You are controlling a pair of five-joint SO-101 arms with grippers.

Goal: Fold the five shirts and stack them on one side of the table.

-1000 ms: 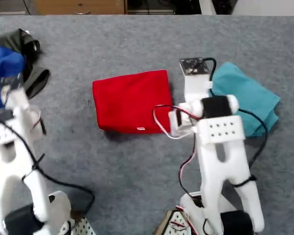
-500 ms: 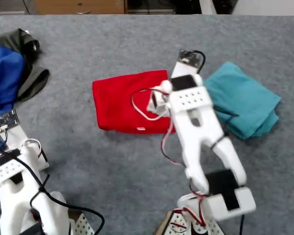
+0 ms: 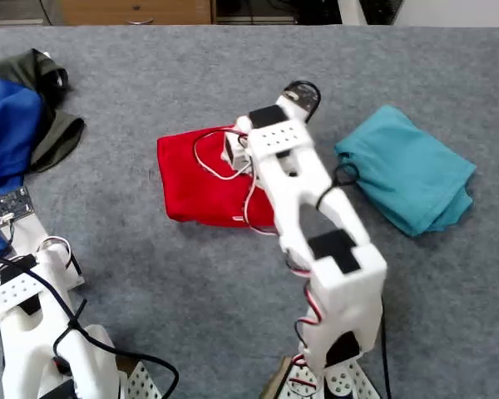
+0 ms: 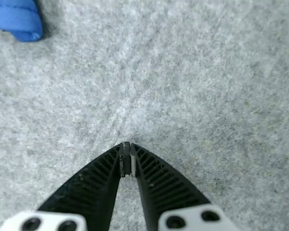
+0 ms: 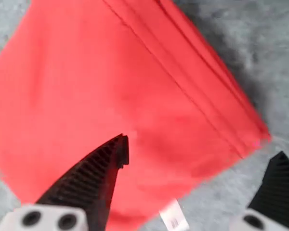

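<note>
The right tool (image 5: 197, 168) is spread wide and holds nothing. One black ribbed finger (image 5: 103, 166) hangs over the folded red cloth shirt (image 5: 111, 86), and the other sits past the shirt's layered edge, over the grey felt tabletop (image 3: 150, 283); whether either finger touches cannot be told. A small white tag (image 5: 171, 219) pokes out at the shirt's near edge. In the high view the red shirt lies square near the middle of the tabletop, with bare felt on its far side up to the tabletop's far edge and a broad bare stretch in front of it. A narrow band of felt separates it from the folded teal cloth shirt (image 3: 407, 166), which lies to the right. The white right arm (image 3: 316, 216) stretches from its base at the near edge, leaning forward and leftward across the red shirt's near right corner, red and white wires looping at its wrist. The left tool (image 4: 126, 161) is pinched tip to tip on nothing (only felt lies beneath it), near the crumpled blue cloth shirt (image 4: 17, 21). The left arm (image 3: 33, 307) stands at the near left corner, just beside that blue shirt, which overlaps a dark olive cloth shirt (image 3: 54, 125) at the tabletop's left edge.
</note>
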